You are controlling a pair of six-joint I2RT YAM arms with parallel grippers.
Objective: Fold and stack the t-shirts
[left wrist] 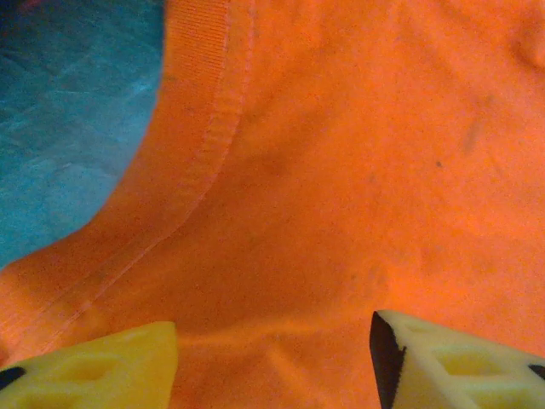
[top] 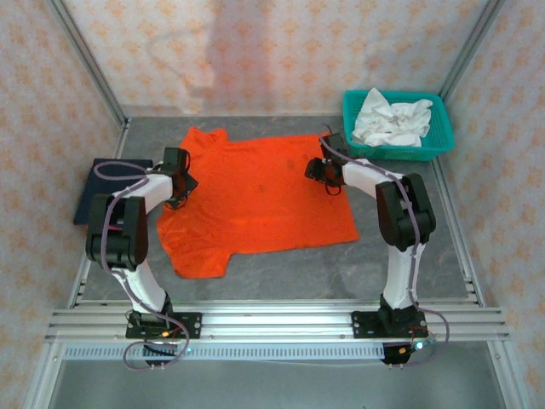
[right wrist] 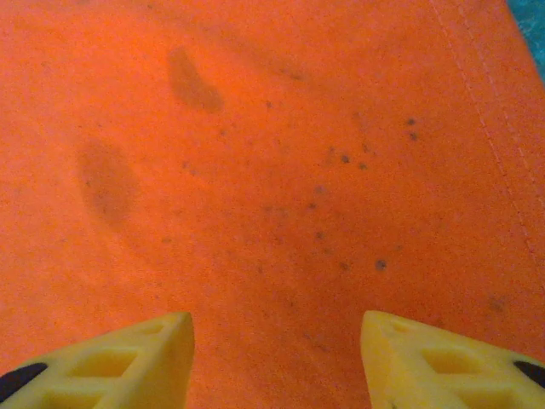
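A bright orange-red t-shirt (top: pixel 255 200) lies spread flat on the grey table, one sleeve at the near left. A dark navy t-shirt (top: pixel 92 189) lies folded at the table's left edge, partly behind the left arm. My left gripper (top: pixel 180 189) hovers over the orange shirt's left edge. In the left wrist view it (left wrist: pixel 272 334) is open just above the cloth (left wrist: pixel 341 170), near a ribbed hem (left wrist: pixel 200 111). My right gripper (top: pixel 328 177) is over the shirt's right side. In the right wrist view it (right wrist: pixel 277 331) is open above speckled cloth (right wrist: pixel 255 170), holding nothing.
A teal lattice basket (top: pixel 434 145) holding crumpled white cloth (top: pixel 392 121) stands at the back right. Bare grey table (top: pixel 409 221) runs along the shirt's right side and in front of it. Patterned walls enclose the table on three sides.
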